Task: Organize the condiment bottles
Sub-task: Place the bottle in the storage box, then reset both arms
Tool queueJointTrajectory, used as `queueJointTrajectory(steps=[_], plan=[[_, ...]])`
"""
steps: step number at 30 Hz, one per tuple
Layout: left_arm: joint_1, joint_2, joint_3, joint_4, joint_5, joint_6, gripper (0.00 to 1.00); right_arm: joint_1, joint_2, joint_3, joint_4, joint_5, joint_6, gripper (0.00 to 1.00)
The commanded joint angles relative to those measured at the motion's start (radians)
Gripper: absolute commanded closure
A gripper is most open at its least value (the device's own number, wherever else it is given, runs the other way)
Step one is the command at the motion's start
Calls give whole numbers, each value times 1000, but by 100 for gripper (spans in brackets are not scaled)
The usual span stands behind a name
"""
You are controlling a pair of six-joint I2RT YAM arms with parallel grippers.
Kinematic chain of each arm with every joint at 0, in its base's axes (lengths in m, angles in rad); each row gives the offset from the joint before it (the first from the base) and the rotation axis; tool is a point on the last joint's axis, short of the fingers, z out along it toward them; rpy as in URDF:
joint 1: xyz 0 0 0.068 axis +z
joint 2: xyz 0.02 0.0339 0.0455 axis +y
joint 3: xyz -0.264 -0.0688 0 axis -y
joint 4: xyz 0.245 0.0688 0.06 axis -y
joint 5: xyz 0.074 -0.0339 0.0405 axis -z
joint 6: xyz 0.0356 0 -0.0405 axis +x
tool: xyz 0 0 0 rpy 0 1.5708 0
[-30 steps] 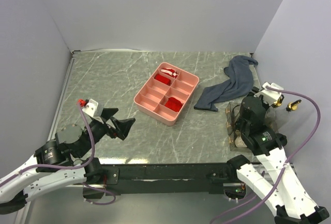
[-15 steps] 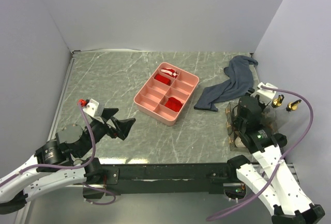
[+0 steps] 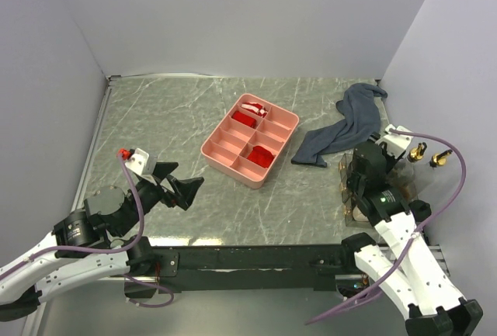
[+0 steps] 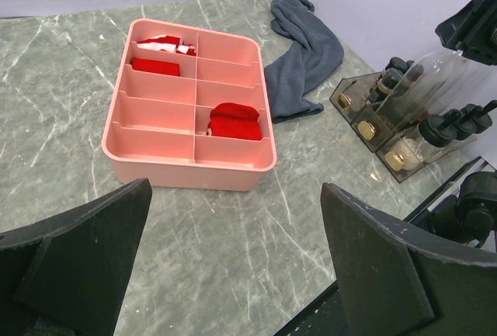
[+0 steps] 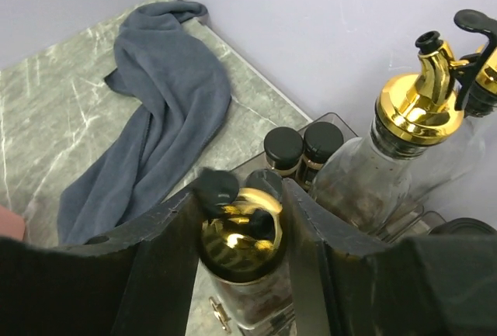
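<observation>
Gold-capped bottle (image 5: 241, 231) is standing among other condiment bottles (image 5: 411, 111) at 3 o'clock edge of table (image 3: 155, 119); my right gripper (image 5: 242, 219) is clamping its cap. My left gripper (image 4: 233, 223) is hanging wide, holding nothing.

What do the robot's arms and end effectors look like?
The left arm and right arm have white shells with black joints, and a purple cable loops along each. The left end effector and right end effector carry broad, flat black fingers. A white block with a red tip sits by the left one.
</observation>
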Motion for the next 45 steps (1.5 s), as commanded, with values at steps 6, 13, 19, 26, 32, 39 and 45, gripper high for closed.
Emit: queueJointTrajectory(steps=[6, 13, 19, 26, 32, 39, 45], plan=[[-4, -7, -3, 43, 5, 4, 3, -11, -26, 6, 29, 32, 66, 42], [-4, -10, -6, 38, -3, -1, 3, -9, -45, 84, -66, -30, 103, 20], [-4, -1, -7, 37, -9, -4, 3, -9, 7, 196, -183, -94, 131, 0], [-4, 27, 14, 66, -9, -13, 3, -11, 122, 433, -359, -138, 166, 0], [-4, 64, 48, 83, -20, -32, 3, -8, 237, 713, -422, -288, 134, 0], [-4, 93, 56, 141, -17, -79, 3, 24, 199, 585, -202, -928, 114, 0], [-4, 105, 54, 172, -41, -125, 3, 127, 199, 458, -94, -1107, 145, 0]])
